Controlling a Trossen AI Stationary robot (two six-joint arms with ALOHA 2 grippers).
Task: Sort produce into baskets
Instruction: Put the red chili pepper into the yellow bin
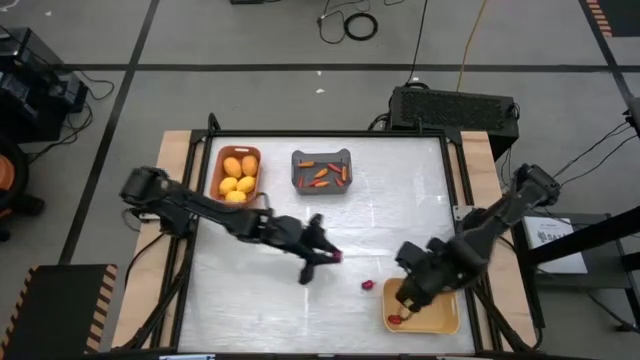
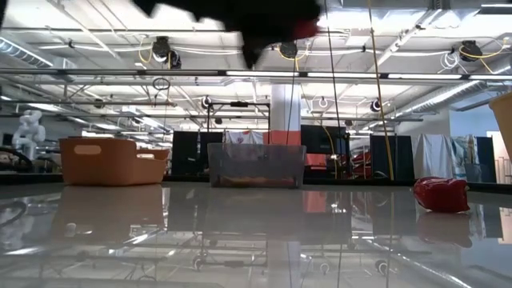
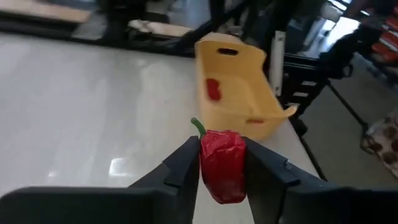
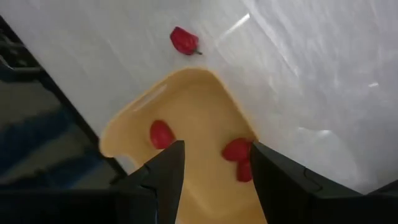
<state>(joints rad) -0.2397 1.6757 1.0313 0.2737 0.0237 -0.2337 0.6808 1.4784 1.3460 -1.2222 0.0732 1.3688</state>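
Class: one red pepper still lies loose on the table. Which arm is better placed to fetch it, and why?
Probably the right: its gripper hangs open over the pale yellow basket, beside the loose pepper. The left gripper already holds a red pepper.

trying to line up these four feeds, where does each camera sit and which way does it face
High view: above the table, looking straight down; both dark arms show, left claw and right claw.
Low view: table height, looking level at the orange-brown plastic bin; a dark arm at top.
Left wrist view: on the left arm, past its fingers gripping a small red toy pepper.
Right wrist view: on the right arm, looking down between open fingers.
Both wrist views share the pale yellow plastic bin.
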